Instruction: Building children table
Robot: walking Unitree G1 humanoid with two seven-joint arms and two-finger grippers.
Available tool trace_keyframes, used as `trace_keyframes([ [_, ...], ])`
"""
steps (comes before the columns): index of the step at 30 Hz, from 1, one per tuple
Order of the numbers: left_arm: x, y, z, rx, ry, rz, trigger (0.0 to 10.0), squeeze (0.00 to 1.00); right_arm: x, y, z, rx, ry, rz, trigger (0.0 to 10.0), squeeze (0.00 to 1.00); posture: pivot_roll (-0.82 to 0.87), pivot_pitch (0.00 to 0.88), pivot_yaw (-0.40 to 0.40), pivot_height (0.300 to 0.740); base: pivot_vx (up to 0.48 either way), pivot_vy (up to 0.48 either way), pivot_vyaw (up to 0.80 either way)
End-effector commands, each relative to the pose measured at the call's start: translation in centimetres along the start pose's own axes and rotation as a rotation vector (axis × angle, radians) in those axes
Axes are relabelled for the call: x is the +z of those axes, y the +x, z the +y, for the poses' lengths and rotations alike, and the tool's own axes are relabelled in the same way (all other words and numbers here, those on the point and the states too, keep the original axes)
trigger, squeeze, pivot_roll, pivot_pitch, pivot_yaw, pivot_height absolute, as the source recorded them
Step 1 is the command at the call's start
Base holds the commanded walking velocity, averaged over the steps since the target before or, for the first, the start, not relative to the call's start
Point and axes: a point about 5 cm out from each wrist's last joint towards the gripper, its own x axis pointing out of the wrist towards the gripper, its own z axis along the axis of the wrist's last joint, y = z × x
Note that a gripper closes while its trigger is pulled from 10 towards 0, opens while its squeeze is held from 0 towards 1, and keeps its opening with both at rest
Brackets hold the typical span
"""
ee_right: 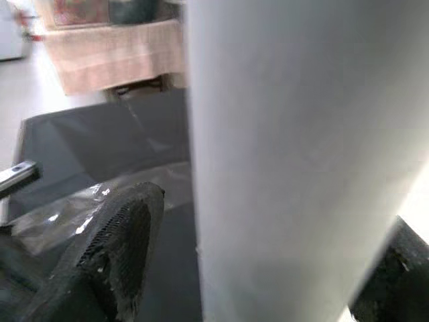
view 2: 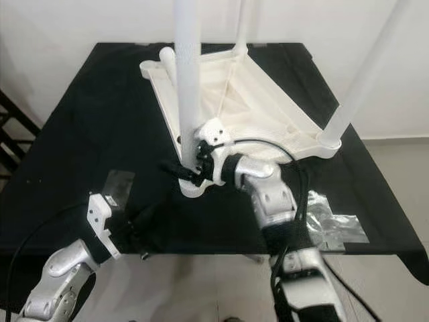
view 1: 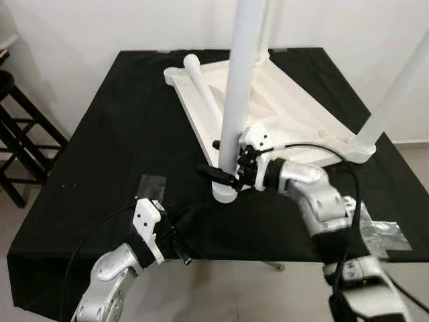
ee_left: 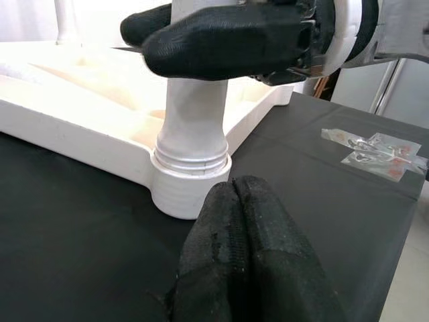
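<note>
An upturned white table top (view 1: 295,114) lies on the black-covered table (view 1: 107,134). A white leg (view 1: 238,87) stands upright in its near corner socket (ee_left: 191,191). My right gripper (view 1: 224,161) is open around this leg just above the socket, one black finger (ee_right: 124,248) on each side. Another leg (view 1: 395,94) stands at the right corner, and a loose leg (view 1: 201,84) lies across the top. My left gripper (view 1: 182,255) hovers at the table's near edge, shut and empty, its fingertips (ee_left: 234,201) pointing at the socket.
A clear plastic bag (view 1: 383,233) lies on the cloth at the near right, and another piece of plastic (view 1: 153,184) at the near left. A black stool frame (view 1: 20,134) stands left of the table. A white wall runs behind.
</note>
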Motion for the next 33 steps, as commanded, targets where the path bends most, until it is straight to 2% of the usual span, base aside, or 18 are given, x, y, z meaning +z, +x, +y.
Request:
trace_keyframes([
  [1,-0.5,-0.1,-0.2,0.0,-0.004,0.02,10.0,0.0,-0.3,0.2,-0.2,0.05,0.017,0.002,10.0,0.0,0.04,0.114,-0.003,0.74,0.0,0.0,0.0],
  [2,-0.5,-0.1,-0.2,-0.001,-0.004,0.021,10.0,0.0,-0.2,0.2,-0.6,0.062,0.027,0.005,9.8,0.0,0.04,0.114,-0.003,0.74,0.0,0.0,0.0],
  [3,-0.5,-0.2,-0.3,-0.001,-0.004,0.021,10.0,0.0,-0.2,0.2,-1.0,0.063,0.034,0.01,4.8,0.0,0.04,0.115,-0.004,0.74,0.0,0.0,0.0],
  [4,-0.5,-0.2,-0.3,-0.001,-0.004,0.021,10.0,0.0,-0.2,0.2,-1.0,0.063,0.034,0.01,4.8,0.0,0.04,0.115,-0.004,0.74,0.0,0.0,0.0],
  [5,-0.5,-0.2,-0.3,-0.002,-0.004,0.022,10.0,0.0,-0.2,0.2,-1.3,0.07,0.052,0.006,0.0,0.0,0.04,0.115,-0.003,0.74,0.0,0.0,0.0],
  [12,-0.5,-0.2,-0.3,-0.002,-0.006,0.023,10.0,0.0,-0.5,-0.7,-2.0,0.08,0.072,0.0,0.0,0.0,0.04,0.118,-0.003,0.74,0.0,0.0,0.0],
  [16,-0.4,-0.2,-0.3,-0.003,-0.008,0.022,10.0,0.0,-1.4,-1.6,-2.2,0.025,0.054,-0.001,0.0,0.0,0.03,0.126,0.001,0.74,0.0,0.0,0.0],
  [21,-0.4,-0.2,-0.3,-0.004,-0.007,0.022,10.0,0.0,-1.7,-2.0,-2.3,-0.001,0.046,-0.002,0.0,0.0,0.03,0.126,0.001,0.74,0.0,0.0,0.0],
  [22,-0.4,-0.3,-0.3,-0.003,-0.007,0.022,10.0,0.0,-2.8,-2.0,-2.3,-0.183,0.062,0.029,0.0,0.0,0.04,0.136,-0.013,0.74,0.0,0.0,0.0],
  [23,-0.4,-0.3,-0.3,-0.003,-0.007,0.022,10.0,0.0,-2.8,-2.0,-2.3,-0.183,0.062,0.029,0.0,0.0,0.04,0.136,-0.013,0.74,0.0,0.0,0.0],
  [24,-0.3,-0.4,-0.3,-0.002,-0.006,0.023,10.0,0.0,-4.1,-2.3,-2.3,-0.599,0.113,0.056,0.0,0.0,0.04,0.142,-0.01,0.74,0.0,0.0,0.0],
  [25,-0.3,-0.5,-0.3,-0.002,-0.005,0.024,10.0,0.0,-5.1,-3.5,-2.1,-0.918,0.151,0.095,0.0,0.0,0.04,0.142,-0.01,0.74,0.0,0.0,0.0],
  [26,-0.2,-0.6,-0.2,-0.001,-0.005,0.025,10.0,0.0,-6.4,-2.9,0.6,-0.956,0.202,0.116,0.0,0.0,0.05,0.15,0.006,0.74,0.0,0.0,0.0],
  [27,-0.2,-0.6,-0.2,-0.001,-0.005,0.025,10.0,0.0,-6.4,-2.9,0.6,-0.956,0.202,0.116,0.0,0.0,0.05,0.15,0.006,0.74,0.0,0.0,0.0],
  [28,-0.2,-0.6,-0.2,0.0,-0.005,0.026,10.0,0.0,-6.9,-2.2,2.6,-0.915,0.226,0.124,0.0,0.0,0.05,0.149,0.009,0.74,0.0,0.0,0.0],
  [29,-0.3,-0.6,-0.2,0.0,-0.005,0.028,10.0,0.0,-7.0,-1.0,4.1,-0.806,0.247,0.106,0.0,0.0,0.04,0.137,0.013,0.74,0.0,0.0,0.0],
  [30,-0.3,-0.6,-0.2,-0.002,-0.005,0.031,10.0,0.0,-6.8,-0.4,4.7,-0.763,0.241,0.103,0.0,0.0,0.05,0.138,0.009,0.74,0.0,0.0,0.0],
  [33,-0.4,-0.6,-0.3,-0.015,-0.004,0.038,10.0,0.0,-6.1,0.4,4.6,-0.733,0.22,0.087,0.0,0.0,0.06,0.136,0.001,0.74,0.0,0.0,0.0],
])
